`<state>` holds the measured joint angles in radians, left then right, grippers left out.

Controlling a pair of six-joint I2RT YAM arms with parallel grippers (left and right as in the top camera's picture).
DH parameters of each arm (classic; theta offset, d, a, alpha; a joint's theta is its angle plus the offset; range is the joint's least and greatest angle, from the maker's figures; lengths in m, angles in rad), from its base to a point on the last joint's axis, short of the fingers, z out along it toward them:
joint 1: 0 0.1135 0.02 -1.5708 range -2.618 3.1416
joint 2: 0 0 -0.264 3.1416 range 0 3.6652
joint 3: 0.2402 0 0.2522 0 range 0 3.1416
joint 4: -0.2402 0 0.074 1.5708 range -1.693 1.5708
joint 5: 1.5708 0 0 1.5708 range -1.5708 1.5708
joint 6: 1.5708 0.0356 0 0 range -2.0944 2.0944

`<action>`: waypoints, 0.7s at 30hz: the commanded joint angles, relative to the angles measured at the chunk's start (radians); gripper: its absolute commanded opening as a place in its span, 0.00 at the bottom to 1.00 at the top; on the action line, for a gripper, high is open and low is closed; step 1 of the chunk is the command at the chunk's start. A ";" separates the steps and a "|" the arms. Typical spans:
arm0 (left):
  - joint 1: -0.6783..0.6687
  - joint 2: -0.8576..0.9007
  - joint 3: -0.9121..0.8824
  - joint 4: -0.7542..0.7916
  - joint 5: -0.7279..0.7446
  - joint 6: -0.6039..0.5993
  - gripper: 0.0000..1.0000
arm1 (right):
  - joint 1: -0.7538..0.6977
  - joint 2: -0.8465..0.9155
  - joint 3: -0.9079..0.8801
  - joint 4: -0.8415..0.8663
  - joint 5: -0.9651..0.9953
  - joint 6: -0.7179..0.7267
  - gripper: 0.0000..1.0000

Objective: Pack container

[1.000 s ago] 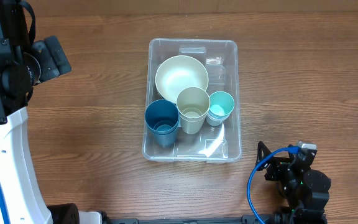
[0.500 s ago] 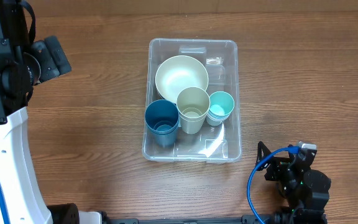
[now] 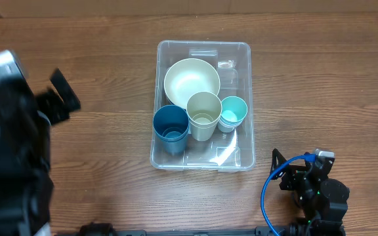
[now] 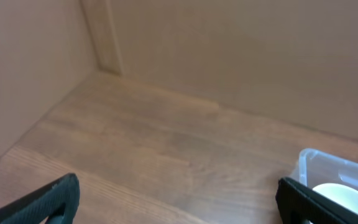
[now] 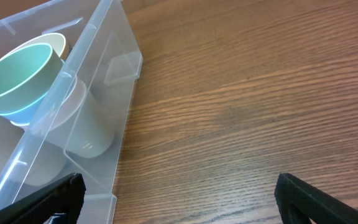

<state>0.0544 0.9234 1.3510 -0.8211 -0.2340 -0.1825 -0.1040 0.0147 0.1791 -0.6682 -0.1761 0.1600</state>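
Note:
The clear plastic container [image 3: 245, 141] stands at the middle of the table. In it are a cream bowl [image 3: 191, 80], a cream cup [image 3: 204, 115], a dark blue cup [image 3: 170, 128] and a teal cup [image 3: 233, 111] nested in a light blue one. My left gripper [image 4: 179, 204] is open and empty over bare wood, left of the container's corner [image 4: 328, 167]. My left arm [image 3: 18, 144] is blurred at the far left. My right gripper [image 5: 182, 200] is open and empty beside the container's wall [image 5: 98, 87]. The teal cup [image 5: 17, 74] shows there too.
My right arm [image 3: 315, 189] with a blue cable [image 3: 268, 187] sits at the front right corner. A brown wall [image 4: 229, 50] backs the wooden table [image 3: 320, 78].
My left arm has swung from the upper left toward the front and is blurred in motion. The right arm and the container's contents have not moved.

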 commanded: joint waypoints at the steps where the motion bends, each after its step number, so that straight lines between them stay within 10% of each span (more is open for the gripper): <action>1: 0.002 -0.186 -0.295 0.107 0.056 0.071 1.00 | 0.004 -0.012 -0.017 0.001 -0.001 -0.004 1.00; 21: 0.002 -0.810 -1.120 0.245 0.155 0.003 1.00 | 0.004 -0.012 -0.017 0.001 -0.001 -0.004 1.00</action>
<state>0.0540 0.1501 0.2752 -0.5838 -0.1059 -0.1616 -0.1040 0.0147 0.1791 -0.6685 -0.1761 0.1600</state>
